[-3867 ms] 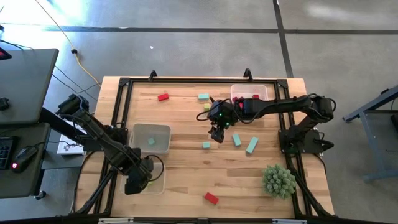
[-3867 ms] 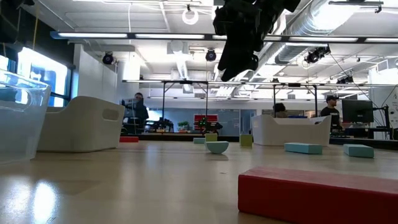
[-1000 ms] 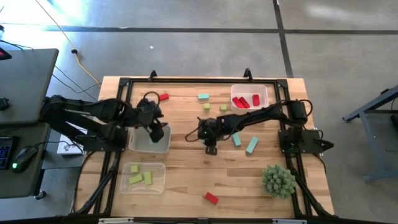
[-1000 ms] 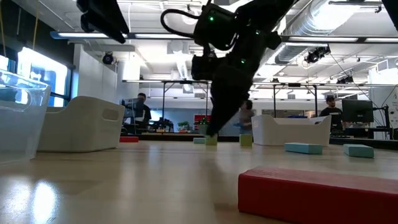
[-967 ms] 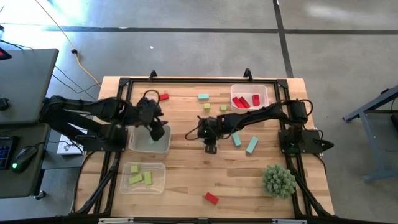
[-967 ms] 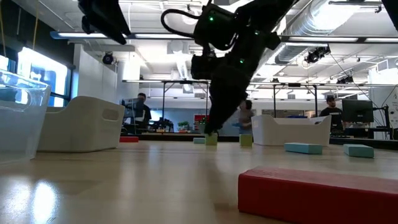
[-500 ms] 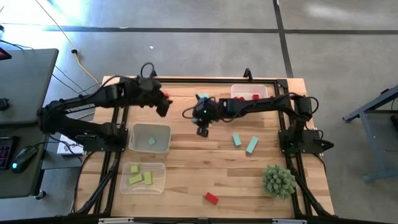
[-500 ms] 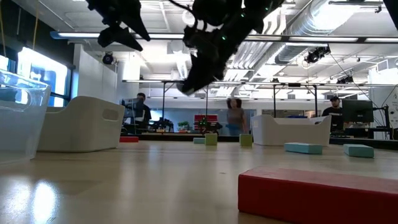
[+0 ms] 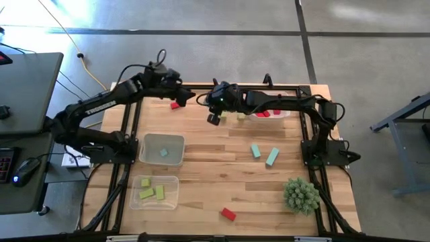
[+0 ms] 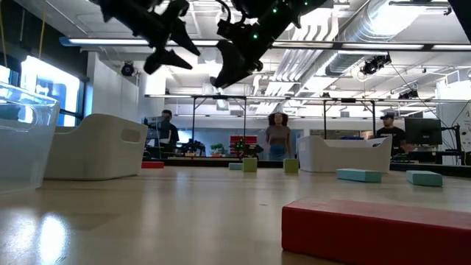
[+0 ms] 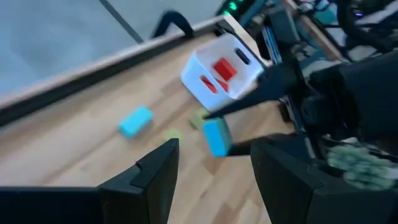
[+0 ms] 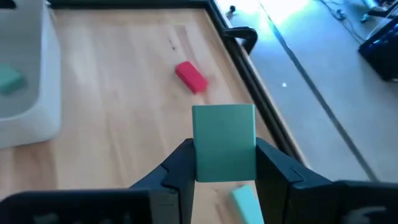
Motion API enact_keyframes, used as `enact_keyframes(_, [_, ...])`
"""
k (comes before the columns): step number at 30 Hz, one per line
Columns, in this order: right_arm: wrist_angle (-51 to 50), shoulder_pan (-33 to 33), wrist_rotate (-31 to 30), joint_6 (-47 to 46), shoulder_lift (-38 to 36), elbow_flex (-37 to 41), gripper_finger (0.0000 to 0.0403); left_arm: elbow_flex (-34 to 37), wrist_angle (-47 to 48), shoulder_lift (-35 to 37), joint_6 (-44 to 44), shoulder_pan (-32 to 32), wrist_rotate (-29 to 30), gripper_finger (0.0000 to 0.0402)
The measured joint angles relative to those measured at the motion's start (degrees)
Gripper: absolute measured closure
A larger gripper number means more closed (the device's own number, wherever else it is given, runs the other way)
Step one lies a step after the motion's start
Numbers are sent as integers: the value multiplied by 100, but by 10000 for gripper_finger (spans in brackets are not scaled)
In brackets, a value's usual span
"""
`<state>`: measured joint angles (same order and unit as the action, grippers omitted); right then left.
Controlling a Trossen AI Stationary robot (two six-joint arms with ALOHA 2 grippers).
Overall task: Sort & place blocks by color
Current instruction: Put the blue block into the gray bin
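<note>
My right gripper [image 9: 213,119] hangs over the table's far middle, shut on a teal block [image 12: 224,134], which the left wrist view shows as well [image 11: 216,137]. My left gripper [image 9: 184,97] stands open and empty in the air just to its left, above a red block [image 9: 175,105] that lies flat near the far edge. Two teal blocks [image 9: 255,151] [image 9: 272,156] lie right of the middle. Another red block [image 9: 228,214] lies near the front edge. A teal block [image 9: 163,153] lies in a grey-white tray [image 9: 162,140]. My right gripper pinches the teal block by two opposite side faces [image 12: 202,162] between its two fingers. The fingers slant downward, coming from the table's right. The block sticks out past the fingertips and hangs clear of the table.
A clear tray [image 9: 155,181] with yellow-green blocks stands at the front left. A white tray [image 11: 205,78] with red blocks stands at the far right, partly under my right arm. Small yellow-green blocks [image 11: 199,118] lie beside it. A spiky green plant ball [image 9: 300,195] sits at the front right.
My right gripper has risen from the table's middle with the teal block and gone toward the far edge; the block is now lifted clear. My left gripper, still open, has swung from above the yellow-green tray toward the far edge.
</note>
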<state>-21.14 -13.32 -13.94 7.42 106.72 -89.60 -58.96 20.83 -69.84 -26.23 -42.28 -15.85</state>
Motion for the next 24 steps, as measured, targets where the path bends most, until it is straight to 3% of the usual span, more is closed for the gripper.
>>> enact_keyframes(3, [-13, -38, -71, 122, 0, 0, 300, 0, -278, -325, -158, -42, -352, 211])
enact_keyframes(7, [-42, -18, -469, 233, 0, 0, 300, 0, -462, -729, -166, -42, -519, 211])
enact_keyframes(12, [-44, -16, -532, 315, 0, 0, 300, 0, -629, -1127, -254, -39, -606, 211])
enact_keyframes(24, [-184, -13, -701, 162, 0, 0, 300, 0, -1069, -1286, -312, -31, -936, 211])
